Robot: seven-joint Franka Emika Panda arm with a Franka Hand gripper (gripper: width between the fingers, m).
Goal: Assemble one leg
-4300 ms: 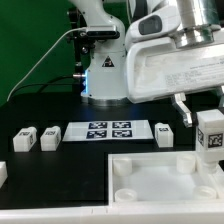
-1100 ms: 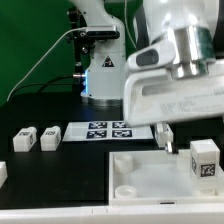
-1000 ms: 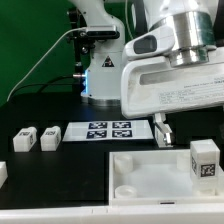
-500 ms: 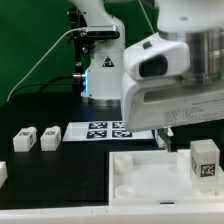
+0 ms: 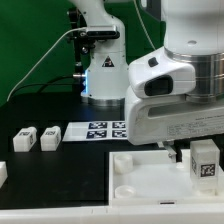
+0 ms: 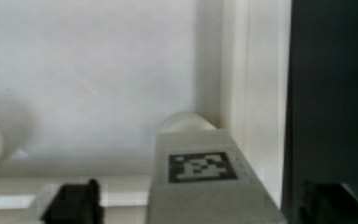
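One leg point(image 5: 205, 160): stands upright inside the tray, in its corner at the exterior view's right, with its tag facing the camera.
Leg, wrist view: the leg point(image 6: 197, 158) sits in the angle where two rim walls meet, tag side visible.
Tray point(image 5: 140, 186): large white square piece with a raised rim, lying flat on the black table point(image 5: 40, 110).
Gripper point(image 5: 177, 151): hangs low over the tray, with one finger to each side of the leg.
Fingers: both dark fingers show in the wrist view, apart from the leg. They are spread wide open.
Spare legs: a first spare leg point(image 5: 24, 140) and a second spare leg point(image 5: 49, 138) lie side by side on the table, well apart from the tray.
Marker board point(image 5: 100, 130): flat on the table behind the tray.
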